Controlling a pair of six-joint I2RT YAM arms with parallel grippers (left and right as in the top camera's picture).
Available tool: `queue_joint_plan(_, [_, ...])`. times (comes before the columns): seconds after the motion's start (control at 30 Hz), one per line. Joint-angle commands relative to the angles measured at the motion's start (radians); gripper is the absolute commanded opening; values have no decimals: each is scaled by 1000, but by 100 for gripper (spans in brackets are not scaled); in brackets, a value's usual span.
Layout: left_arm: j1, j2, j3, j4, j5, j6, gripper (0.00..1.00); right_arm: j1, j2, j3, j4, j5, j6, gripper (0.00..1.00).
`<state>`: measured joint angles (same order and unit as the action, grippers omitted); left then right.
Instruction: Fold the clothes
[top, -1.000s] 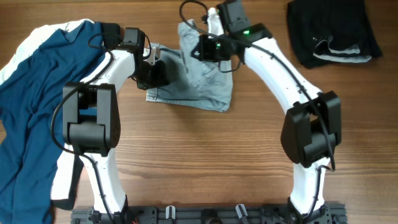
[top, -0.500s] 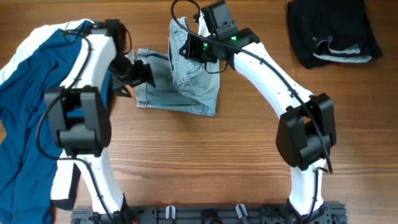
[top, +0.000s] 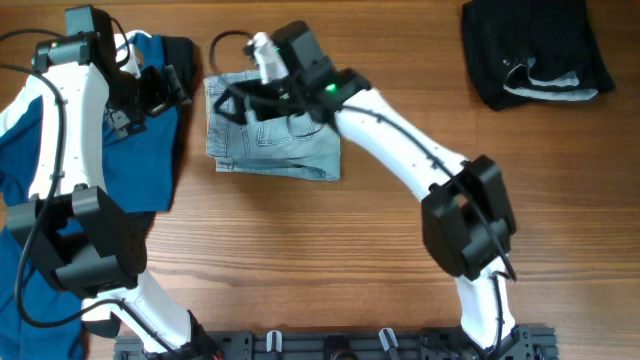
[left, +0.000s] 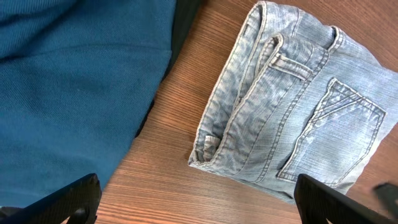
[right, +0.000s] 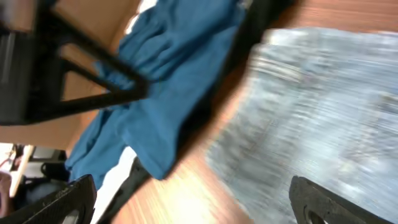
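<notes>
Right, the denim shorts (top: 285, 150) are lying on the wooden table (top: 330, 250), up at the far side and a touch left of centre. They are folded into a tidy rectangle. From the left wrist camera you get a lovely look at them: the waistband edge doubled over on the left, a belt loop showing, a stitched back pocket (left: 339, 121) facing up.

The left gripper (top: 170, 88) hangs just left of the shorts, over the edge of the blue garment (top: 140, 150). Its fingers (left: 74, 198) sit wide apart at the bottom corners of its own view, nothing between them. It is released, gripping nothing. Below it there is blue cloth on one side, a strip of bare wood, then the denim.

The right gripper (top: 232, 100) reaches in from the other side and sits above the upper left corner of the shorts, arm stretched across them. Its camera view is badly smeared, but the two fingers (right: 323, 198) show spread to either corner, so that one is released too. I can't tell from here whether a fingertip brushes the denim.

That blue garment sprawls down the whole left side of the table. Off in the far right corner lies a black garment (top: 535, 45), well apart from everything, with a pale band along its lower edge.
</notes>
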<state>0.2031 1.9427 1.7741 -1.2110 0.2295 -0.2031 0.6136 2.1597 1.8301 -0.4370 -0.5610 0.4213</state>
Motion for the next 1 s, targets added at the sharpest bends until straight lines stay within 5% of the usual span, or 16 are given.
queue_joint_plan(0.0, [-8,-13,12,6,-3,16,100,-166,-49,21,-103,-9,-42,99])
queue_joint_plan(0.17, [-10,-13,12,32,-3,16,100,-232,-39,21,-245,36,-393,100])
queue_joint_plan(0.3, [-11,-13,12,49,-3,15,100,-170,-4,21,-239,207,-495,100])
queue_joint_plan(0.53, [-10,-12,11,61,-3,15,100,-101,111,20,-326,250,-529,99])
queue_joint_plan(0.77, [-10,-12,12,79,-22,16,100,-105,247,13,-362,445,-385,100])
queue_joint_plan(0.97, [-10,-12,12,100,-22,16,100,-322,263,13,-311,594,-415,100])
